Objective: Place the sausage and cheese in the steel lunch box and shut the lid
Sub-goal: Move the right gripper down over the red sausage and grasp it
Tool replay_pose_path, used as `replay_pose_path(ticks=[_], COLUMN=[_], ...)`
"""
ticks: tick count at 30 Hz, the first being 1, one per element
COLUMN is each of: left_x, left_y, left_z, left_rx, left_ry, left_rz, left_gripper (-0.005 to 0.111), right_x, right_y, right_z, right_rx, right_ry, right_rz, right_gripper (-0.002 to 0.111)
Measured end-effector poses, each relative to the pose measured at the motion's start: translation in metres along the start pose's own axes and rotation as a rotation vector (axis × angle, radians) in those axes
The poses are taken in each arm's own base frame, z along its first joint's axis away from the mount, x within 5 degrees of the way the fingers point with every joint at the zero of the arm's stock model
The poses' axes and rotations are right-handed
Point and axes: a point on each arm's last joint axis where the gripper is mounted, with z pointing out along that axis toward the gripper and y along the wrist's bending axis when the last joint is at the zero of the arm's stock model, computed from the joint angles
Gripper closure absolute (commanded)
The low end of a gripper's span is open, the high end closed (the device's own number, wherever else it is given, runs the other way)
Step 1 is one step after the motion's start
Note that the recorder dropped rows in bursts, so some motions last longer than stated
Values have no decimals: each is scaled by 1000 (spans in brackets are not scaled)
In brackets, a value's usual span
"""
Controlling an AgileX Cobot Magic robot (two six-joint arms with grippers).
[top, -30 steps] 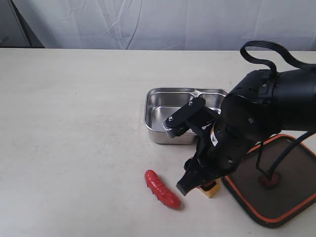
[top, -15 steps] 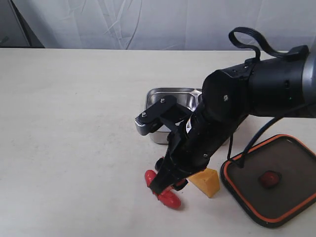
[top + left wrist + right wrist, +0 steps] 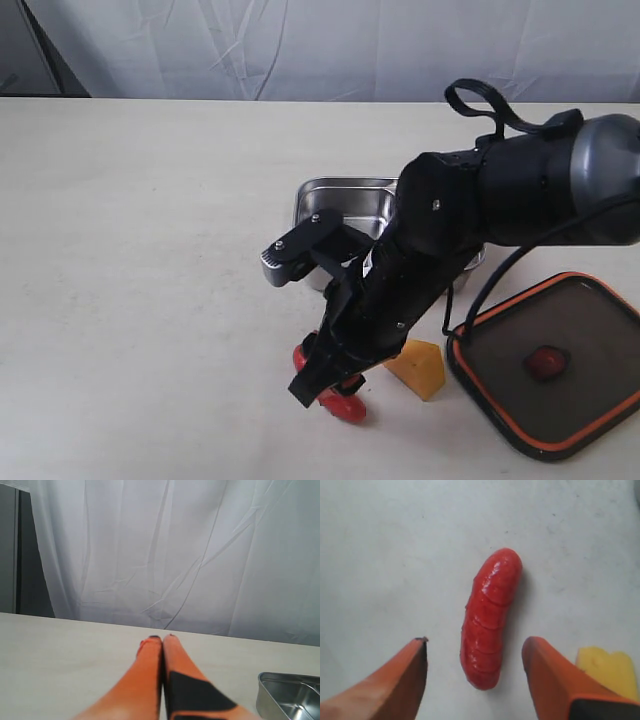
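The glossy red sausage [image 3: 490, 617] lies on the table between the spread orange fingers of my right gripper [image 3: 477, 645], which is open and does not touch it. From the exterior view the right gripper [image 3: 325, 385] hangs low over the sausage [image 3: 342, 406] and hides its middle. The yellow cheese [image 3: 420, 368] sits just right of it, also seen in the wrist view as the cheese [image 3: 607, 672]. Behind the arm stands the steel lunch box [image 3: 335, 200], empty where visible. The dark lid [image 3: 590, 330] lies orange rim up at the right. My left gripper [image 3: 163, 639] is shut and empty.
The black right arm [image 3: 480, 210] covers much of the lunch box's right half. A white curtain [image 3: 320, 45] hangs behind the table. The lunch box corner [image 3: 287, 695] shows beside the left gripper in the left wrist view.
The right arm swung left from over the cheese to over the sausage and came down a little. The cheese is uncovered now.
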Motion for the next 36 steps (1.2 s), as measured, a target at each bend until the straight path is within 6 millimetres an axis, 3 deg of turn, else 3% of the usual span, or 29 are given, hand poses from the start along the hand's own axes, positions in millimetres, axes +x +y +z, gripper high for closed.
replay_pose_path(ticks=[24,30,36], left_x=[0,0,0], left_y=[0,0,0], left_z=[0,0,0], left_rx=[1,1,1], left_ry=[-1,-1,-1], left_rz=[0,0,0], left_gripper=[106,106,106], right_x=[-6,-6,-3], right_y=[-11,-11,-11], right_z=[37,39,43], right_rx=[4,3,-11], right_ry=[53,59,90], right_rz=[24,22,30], right_gripper=[52,65,54])
